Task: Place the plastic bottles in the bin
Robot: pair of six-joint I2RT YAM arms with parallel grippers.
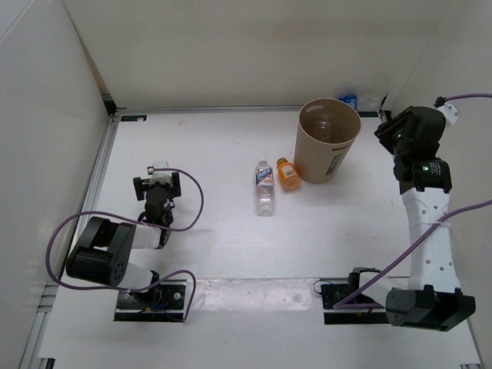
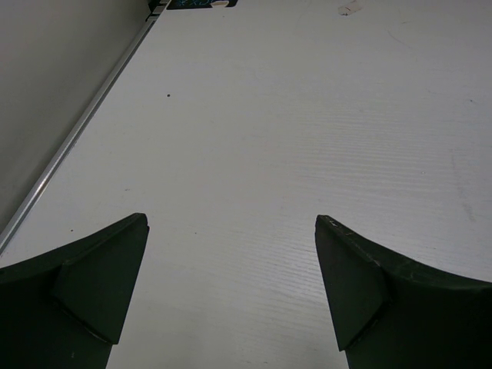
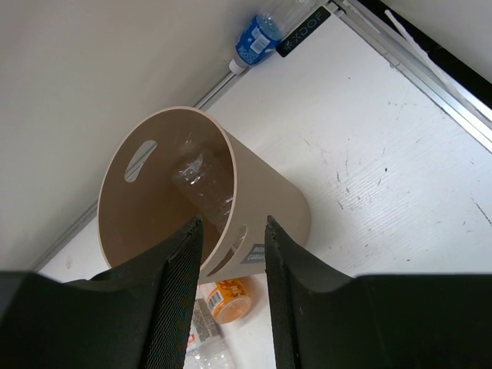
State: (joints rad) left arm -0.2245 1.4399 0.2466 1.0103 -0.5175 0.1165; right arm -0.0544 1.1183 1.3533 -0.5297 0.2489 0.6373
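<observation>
The tan round bin (image 1: pixel 328 146) stands at the back right, and a clear plastic bottle (image 3: pixel 201 183) lies inside it. On the table left of the bin lie a clear white-capped bottle (image 1: pixel 265 187) and a stubby orange bottle (image 1: pixel 288 174). Another bottle with a blue label (image 3: pixel 256 34) lies by the back wall behind the bin. My right gripper (image 3: pixel 232 224) hangs to the right of the bin, open, with nothing between its fingers. My left gripper (image 2: pixel 231 221) is open and empty over bare table at the left (image 1: pixel 157 181).
White walls close the table in on the left, back and right. A metal rail (image 2: pixel 77 134) runs along the left edge. Purple cables loop around both arm bases at the near edge.
</observation>
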